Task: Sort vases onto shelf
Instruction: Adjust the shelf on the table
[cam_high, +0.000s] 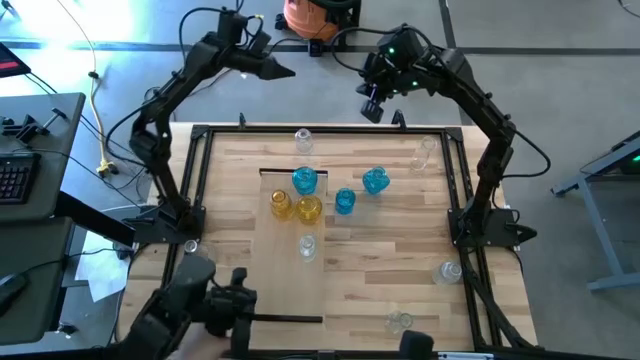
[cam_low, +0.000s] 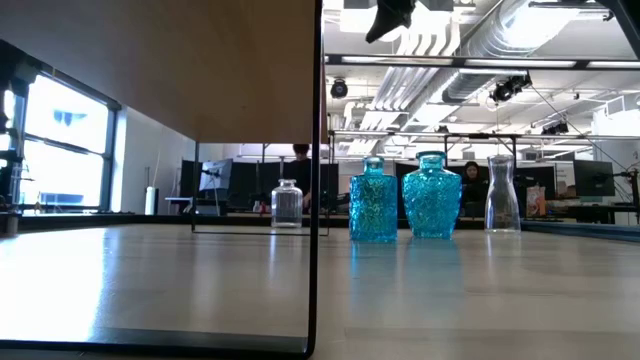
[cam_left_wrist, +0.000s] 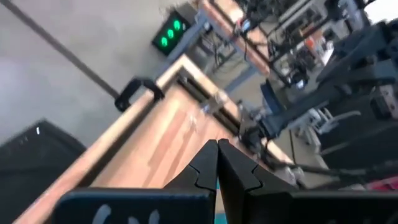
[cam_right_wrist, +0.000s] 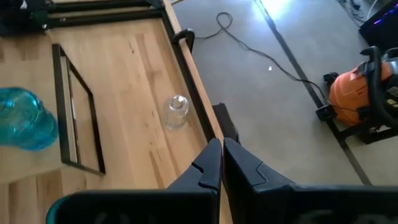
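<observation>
The small clear round-bodied glass vase (cam_high: 302, 139) stands upright at the far edge of the striped plank tabletop (cam_high: 400, 270), off the pale wood shelf (cam_high: 291, 285). Your left pincer (cam_high: 283, 70) and right pincer (cam_high: 371, 108), both pressed together and empty, hang beyond that edge. By my reckoning the left is the nearer; you would come straight down on its neck.

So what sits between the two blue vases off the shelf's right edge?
Nothing: bare tabletop separates the nearer blue vase from the farther one, seen from above.
</observation>
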